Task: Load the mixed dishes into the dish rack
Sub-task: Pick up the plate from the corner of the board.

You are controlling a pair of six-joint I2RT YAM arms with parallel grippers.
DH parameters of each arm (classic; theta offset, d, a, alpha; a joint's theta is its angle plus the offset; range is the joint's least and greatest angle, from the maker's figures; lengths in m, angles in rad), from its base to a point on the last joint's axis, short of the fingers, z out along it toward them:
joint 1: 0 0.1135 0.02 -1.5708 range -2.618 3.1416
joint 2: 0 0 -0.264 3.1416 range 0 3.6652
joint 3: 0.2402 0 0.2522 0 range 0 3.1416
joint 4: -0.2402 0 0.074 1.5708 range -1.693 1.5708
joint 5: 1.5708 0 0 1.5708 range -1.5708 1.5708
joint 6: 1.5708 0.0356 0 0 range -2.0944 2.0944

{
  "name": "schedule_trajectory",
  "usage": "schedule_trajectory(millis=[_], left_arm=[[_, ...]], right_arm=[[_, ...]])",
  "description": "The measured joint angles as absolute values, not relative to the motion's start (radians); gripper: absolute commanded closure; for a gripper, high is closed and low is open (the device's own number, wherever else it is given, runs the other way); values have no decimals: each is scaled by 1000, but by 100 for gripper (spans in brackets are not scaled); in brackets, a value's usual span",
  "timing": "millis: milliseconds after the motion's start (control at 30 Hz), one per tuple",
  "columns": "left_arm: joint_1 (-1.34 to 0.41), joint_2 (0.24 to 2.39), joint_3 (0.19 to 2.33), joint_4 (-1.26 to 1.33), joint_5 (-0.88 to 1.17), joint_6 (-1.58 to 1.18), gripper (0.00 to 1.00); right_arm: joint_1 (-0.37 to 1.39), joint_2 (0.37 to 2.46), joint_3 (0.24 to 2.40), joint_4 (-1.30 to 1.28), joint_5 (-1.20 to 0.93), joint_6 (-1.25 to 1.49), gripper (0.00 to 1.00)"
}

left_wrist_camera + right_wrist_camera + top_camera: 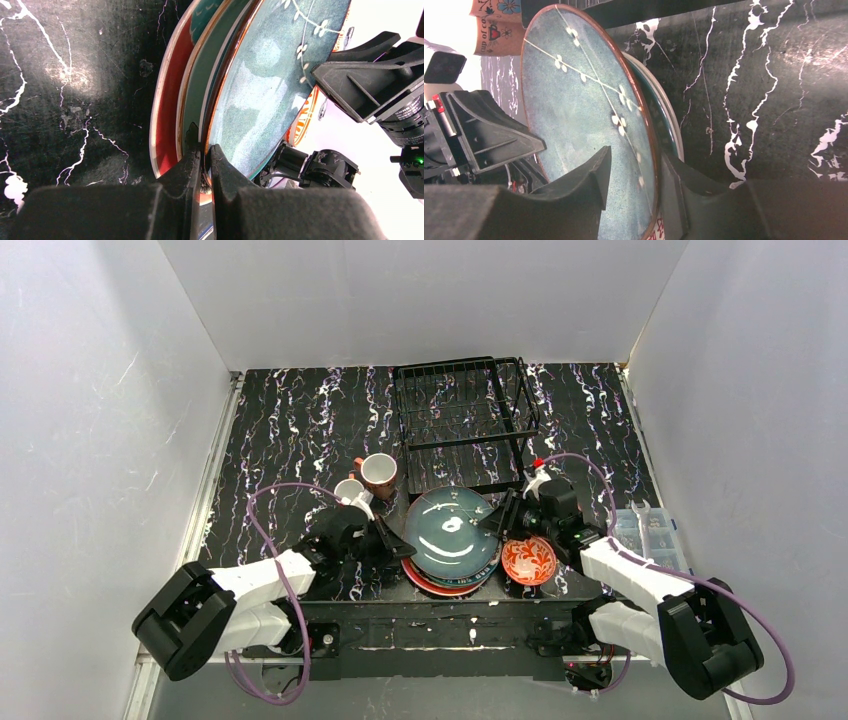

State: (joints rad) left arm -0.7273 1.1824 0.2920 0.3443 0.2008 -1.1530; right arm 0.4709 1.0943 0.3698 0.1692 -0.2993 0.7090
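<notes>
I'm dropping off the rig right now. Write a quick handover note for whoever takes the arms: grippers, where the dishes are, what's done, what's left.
Left gripper: shut on the near-left rim of the dark teal plate.
Right gripper: jaws apart, straddling the same plate's opposite rim; no firm grip visible yet.
Dishes: the teal plate tops the plate stack at the near edge. Two mugs stand left of the stack, and one red-patterned bowl sits to its right. A second bowl is not in view.
Dish rack: beyond the stack.
Done: no dish is in the rack.
Left: everything, starting with the teal plate.
</notes>
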Motion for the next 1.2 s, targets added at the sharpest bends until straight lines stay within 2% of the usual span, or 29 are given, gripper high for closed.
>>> schedule_trajectory(millis=[233,300,533,667,967,1200], left_arm=[[-722,1183,303,332,210,-1119,100],[-718,1183,304,322,208,-1115,100],[-715,1132,324,216,187,-1109,100],[-724,1089,342,105,184,-1093,92],[-748,1010,384,-93,163,-1017,59],[-748,969,413,-282,93,-945,41]], right_arm=[[457,1100,348,188,-274,704,92],[453,1097,348,196,-288,705,99],[452,1073,345,168,-322,727,99],[472,1043,346,121,-342,735,99],[500,981,379,-15,-360,744,99],[499,916,413,-139,-326,730,99]])
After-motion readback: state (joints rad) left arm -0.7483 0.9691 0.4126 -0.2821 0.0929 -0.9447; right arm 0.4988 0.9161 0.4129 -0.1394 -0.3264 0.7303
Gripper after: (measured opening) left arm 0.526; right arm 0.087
